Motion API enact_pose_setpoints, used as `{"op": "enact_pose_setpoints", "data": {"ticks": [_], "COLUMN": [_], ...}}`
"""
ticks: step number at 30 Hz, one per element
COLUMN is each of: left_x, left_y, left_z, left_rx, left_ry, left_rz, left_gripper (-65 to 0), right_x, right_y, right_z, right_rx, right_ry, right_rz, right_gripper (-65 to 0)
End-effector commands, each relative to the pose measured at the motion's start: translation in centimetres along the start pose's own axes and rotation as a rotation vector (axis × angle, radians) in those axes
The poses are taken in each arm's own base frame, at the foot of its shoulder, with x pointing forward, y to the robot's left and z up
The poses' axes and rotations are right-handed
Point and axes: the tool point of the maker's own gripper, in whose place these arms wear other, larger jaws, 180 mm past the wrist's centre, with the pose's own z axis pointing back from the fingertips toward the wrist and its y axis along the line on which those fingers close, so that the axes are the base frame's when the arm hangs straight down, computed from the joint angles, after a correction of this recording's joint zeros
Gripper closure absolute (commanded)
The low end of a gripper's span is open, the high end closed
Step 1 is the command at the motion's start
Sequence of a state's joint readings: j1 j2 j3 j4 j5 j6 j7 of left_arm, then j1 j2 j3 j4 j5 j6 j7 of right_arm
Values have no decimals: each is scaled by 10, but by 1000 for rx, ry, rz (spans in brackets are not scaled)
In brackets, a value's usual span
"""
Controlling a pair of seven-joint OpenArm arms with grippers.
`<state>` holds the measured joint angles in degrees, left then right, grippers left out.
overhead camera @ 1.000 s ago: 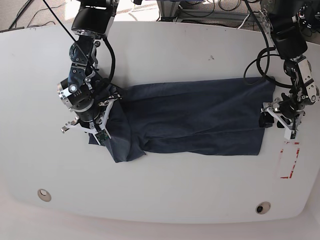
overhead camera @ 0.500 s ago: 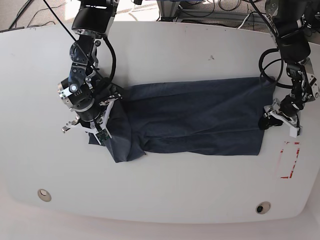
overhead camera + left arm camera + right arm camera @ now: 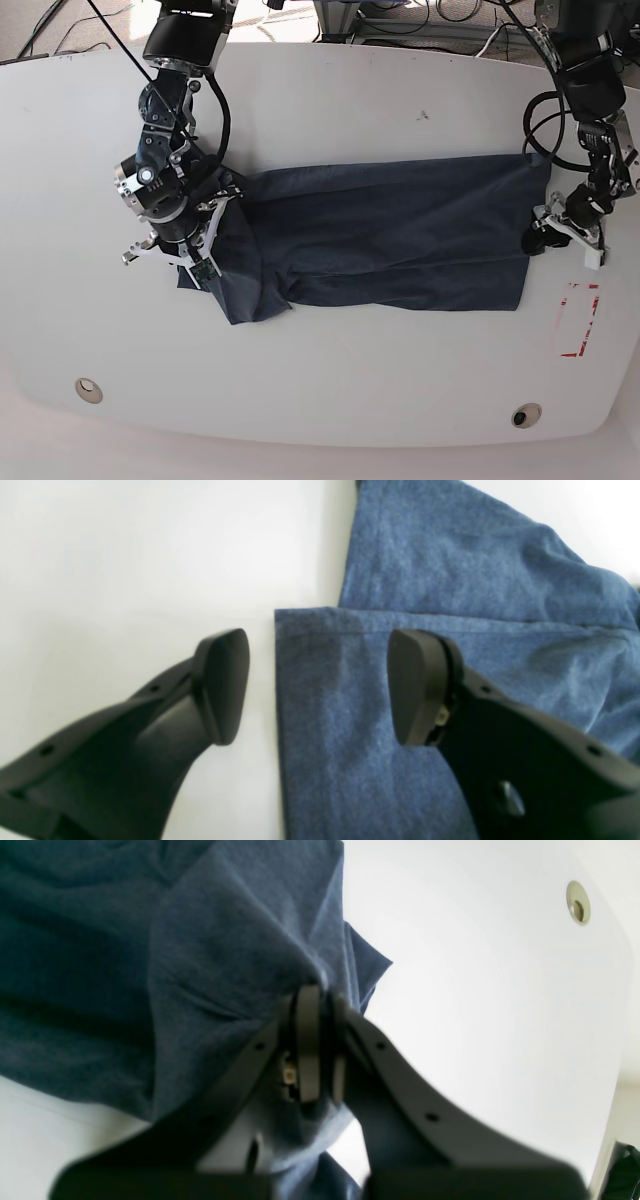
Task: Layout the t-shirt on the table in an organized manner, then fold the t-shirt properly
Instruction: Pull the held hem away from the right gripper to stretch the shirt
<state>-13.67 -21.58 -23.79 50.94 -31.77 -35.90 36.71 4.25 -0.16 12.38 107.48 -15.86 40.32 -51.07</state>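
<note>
Now: Right-Hand Edge About to Be Gripped, Left-Hand Bunch Kept Pinched

Over the last second the left gripper (image 3: 562, 232), seen on the right of the base view, has been shifted slightly and turned so that it straddles the right edge of the t-shirt (image 3: 390, 235). In the left wrist view its jaws are spread wide with nothing between them: one fingertip (image 3: 222, 685) hangs over the bare white table (image 3: 125, 555), the other over the cloth, with a hemmed corner lying flat between. That edge is judged to be about to be gripped.

The right gripper (image 3: 195, 250), on the left of the base view, has not been moved. Its jaws are clamped on a gathered fold of the t-shirt (image 3: 200, 955), as the right wrist view shows.

The t-shirt is spread as a long band across the middle of the table (image 3: 330, 110), smooth on its right half but bunched and doubled over at the left end. The laying-out is therefore judged unfinished: the left end probably needs to be pulled out flat before any fold is made.
</note>
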Motion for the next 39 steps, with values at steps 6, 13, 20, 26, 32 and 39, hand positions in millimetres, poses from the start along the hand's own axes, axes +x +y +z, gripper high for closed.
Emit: {"op": "enact_pose_setpoints", "data": {"ticks": [6,13,20,26,32,39], "left_x": [6,5,9,13,13,17], "left_y": [-10,-20,-37,-35,-35,-26], "left_z": [-2,-9,-18,-17,-17,-11], "left_rx": [-32,-52,-86,-82,-82,-66], "left_ry": [18,17,36,23,23,3], "left_rz": [-33,-28,-76,-70,-70,-52], "left_gripper": [-399,-399,-399,-399,-399,-397], "right_x": [18,18,17,18,18,17], "right_y": [-10,-10,-10,-9,-9,-10], "right_z": [6,6,6,6,6,6], "right_rx": [-30,-30,-29,-28,-28,-29], "right_ry": [-60,-60,-59,-60,-60,-59], "right_rz": [2,2,2,1,1,0], "right_gripper": [0,0,0,0,0,0]}}
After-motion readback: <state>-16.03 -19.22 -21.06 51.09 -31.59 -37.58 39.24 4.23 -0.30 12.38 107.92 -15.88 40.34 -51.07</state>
